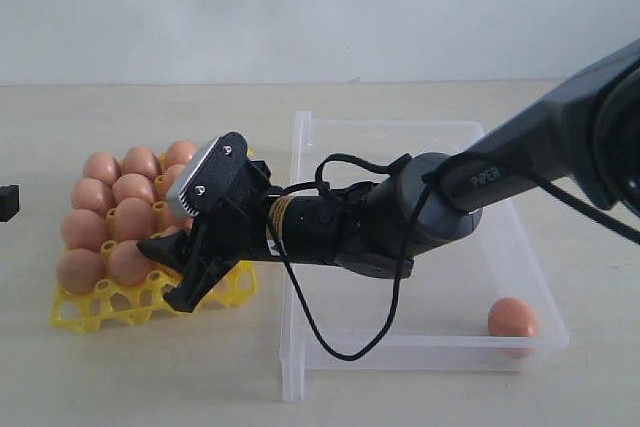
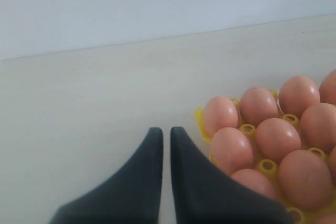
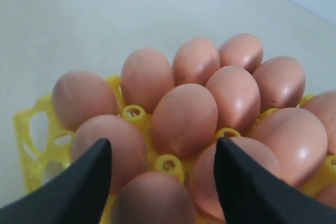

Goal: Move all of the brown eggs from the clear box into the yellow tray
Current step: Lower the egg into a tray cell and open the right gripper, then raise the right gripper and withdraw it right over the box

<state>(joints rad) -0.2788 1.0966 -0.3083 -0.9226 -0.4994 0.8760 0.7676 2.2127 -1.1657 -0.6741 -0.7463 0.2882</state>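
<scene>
filling most of the yellow tray (image 1: 100,309), the brown eggs (image 1: 120,217) sit packed in rows, each in its own cup, on the left side of a pale table (image 1: 150,387). the tray's near row looks mostly open. one last egg (image 1: 512,318) lies alone in the clear box (image 1: 400,127), in the near right corner, close to both walls. the box is just beside the tray, on its right.

the right gripper (image 1: 158,275) reaches across the box and hangs low over the near right part of the tray. its claw is spread wide. in the right wrist view the two dark fingers (image 3: 79,182) stand on either side of an egg resting in the tray, with gaps showing, so nothing seems pinched. the left gripper (image 2: 164,129) waits off to the tray's far left, pressed together and empty.

what could go wrong: as the arm lifts away, the wide fingers sit so close to neighbouring eggs that a sideways drift could nudge one out of its cup or shift the light tray. the last egg, tucked in a corner, leaves little room; a finger may strike the wall and send the smooth egg rolling. a black cable (image 1: 330,342) loops down from the arm into the box and could catch the rim.
</scene>
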